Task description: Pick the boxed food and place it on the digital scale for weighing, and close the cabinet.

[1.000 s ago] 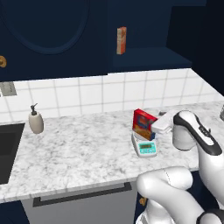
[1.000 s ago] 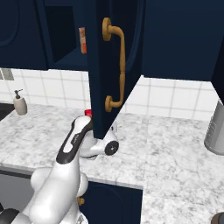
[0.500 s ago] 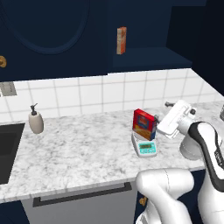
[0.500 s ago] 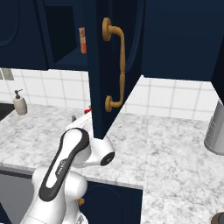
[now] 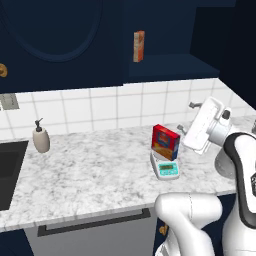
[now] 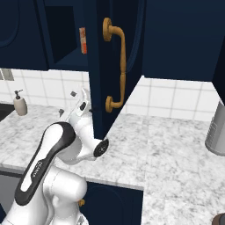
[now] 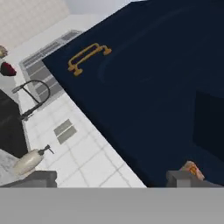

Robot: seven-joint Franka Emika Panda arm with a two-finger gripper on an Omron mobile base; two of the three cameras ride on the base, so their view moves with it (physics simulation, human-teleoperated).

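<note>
The boxed food point(image 5: 165, 142), red with a blue band, stands upright on the digital scale point(image 5: 167, 170) on the marble counter. My gripper point(image 5: 186, 116) hovers to the right of the box and slightly above it, apart from it, open with nothing between its fingers. It is tilted upward, toward the cabinet. The cabinet door point(image 6: 99, 66) with its brass handle point(image 6: 119, 66) stands open, edge-on beside my gripper point(image 6: 67, 103). In the hand view the fingertips point(image 7: 39, 177) sit wide apart under a navy cabinet door point(image 7: 144, 87).
A slim orange-tan box point(image 5: 139, 46) stands on the open cabinet shelf point(image 5: 170, 67). A soap dispenser point(image 5: 41, 140) and a dark sink point(image 5: 10, 170) lie at the left. A grey drawer point(image 5: 95, 222) is below the counter. A grey canister point(image 6: 217, 132) stands far right.
My hand has pulled away from the box, risen to the right and tilted upward. The box stays on the scale. The cabinet door has not moved.
</note>
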